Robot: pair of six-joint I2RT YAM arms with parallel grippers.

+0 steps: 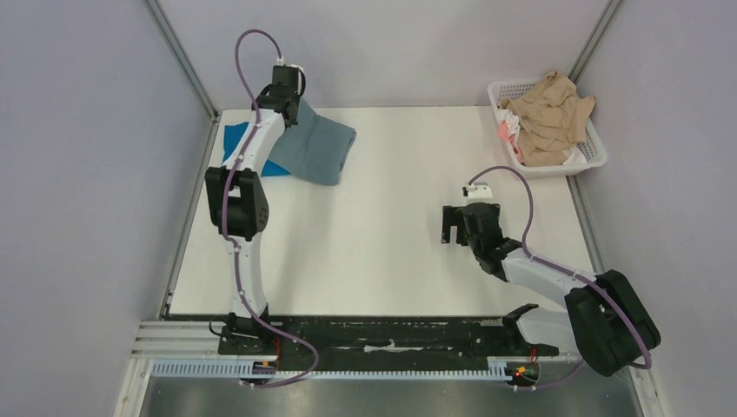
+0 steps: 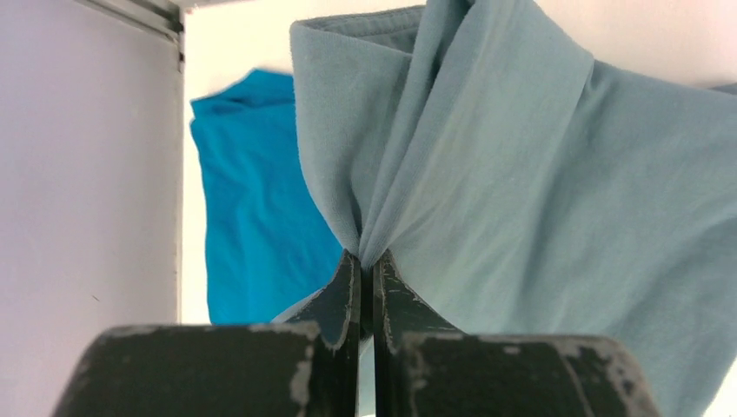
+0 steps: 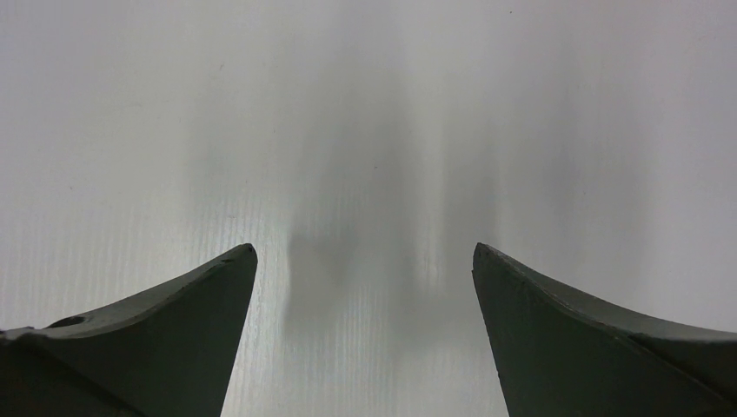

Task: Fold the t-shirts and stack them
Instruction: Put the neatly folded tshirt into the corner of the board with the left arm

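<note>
Left gripper [image 2: 367,259] clamped on a fold of the soft slate grey-blue t-shirt [image 1: 320,149], table's 11 o'clock. Bright cobalt blue t-shirt [image 1: 233,141] at its 9 o'clock. Right gripper [image 3: 365,250] spread apart, empty. Suggest lowering slowly, edges squared over the cobalt, and letting go late.

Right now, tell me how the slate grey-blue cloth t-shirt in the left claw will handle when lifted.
Probably floppy: the slate grey-blue cloth t-shirt fans into soft folds from the pinch of the left claw. Likely light, as that narrow pinch gathers it. It may sag and drag across the bright cobalt blue cloth t-shirt beside it.
</note>
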